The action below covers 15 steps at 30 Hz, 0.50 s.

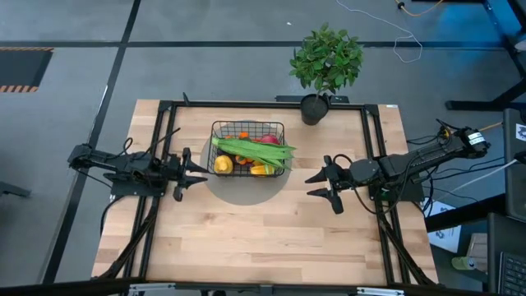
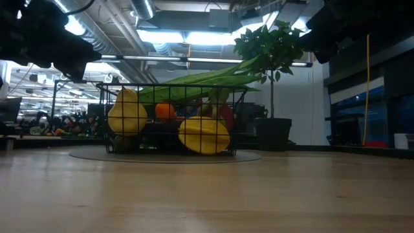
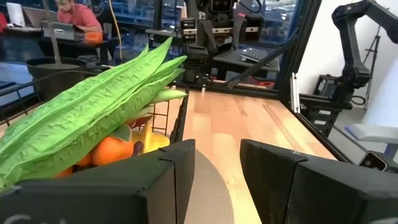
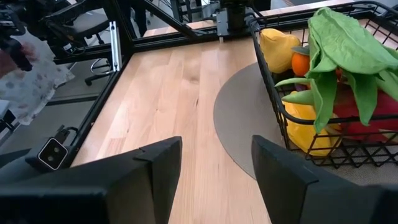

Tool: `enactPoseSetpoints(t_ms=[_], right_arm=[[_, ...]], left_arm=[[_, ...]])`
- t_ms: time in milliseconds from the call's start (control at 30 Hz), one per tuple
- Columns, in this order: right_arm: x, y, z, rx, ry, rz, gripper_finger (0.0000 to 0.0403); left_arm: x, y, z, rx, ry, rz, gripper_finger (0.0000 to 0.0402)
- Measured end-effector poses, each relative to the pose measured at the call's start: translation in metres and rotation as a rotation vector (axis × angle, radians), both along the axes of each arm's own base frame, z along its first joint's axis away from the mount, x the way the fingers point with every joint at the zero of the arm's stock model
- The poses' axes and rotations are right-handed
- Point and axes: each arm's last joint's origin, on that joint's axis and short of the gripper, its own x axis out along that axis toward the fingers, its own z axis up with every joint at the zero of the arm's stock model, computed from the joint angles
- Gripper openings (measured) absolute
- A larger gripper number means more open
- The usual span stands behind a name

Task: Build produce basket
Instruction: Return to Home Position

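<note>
The black wire-mesh basket stands on a grey round mat at the table's middle. Produce fills it: long green pods lie across its top, with yellow fruits, a small orange and something pink-red below. My left gripper hovers open just left of the basket, pointing at it. My right gripper hovers open to the basket's right, pointing at it. In the wrist views the pods hang over the basket rim.
A leafy potted plant in a black pot stands at the table's far edge, right of the basket. A black frame runs around the table. Bare wood lies on the near side. People sit at desks in the room beyond.
</note>
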Motion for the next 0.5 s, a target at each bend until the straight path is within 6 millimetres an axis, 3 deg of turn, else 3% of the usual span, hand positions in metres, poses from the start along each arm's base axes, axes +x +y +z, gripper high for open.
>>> enactPoseSetpoints(t_ms=[267,500], right_arm=[[0.0,-0.0001,-0.0001,-0.053,-0.006,0.017,0.0184],[-0.0059,-0.008,-0.0029,-0.121,0.047,-0.076,0.0184]], left_arm=[[0.0,-0.0001,-0.0001,0.005,0.001,-0.002,0.0119],[0.0,-0.0001,-0.0002,0.005,0.002,-0.002,0.0119]])
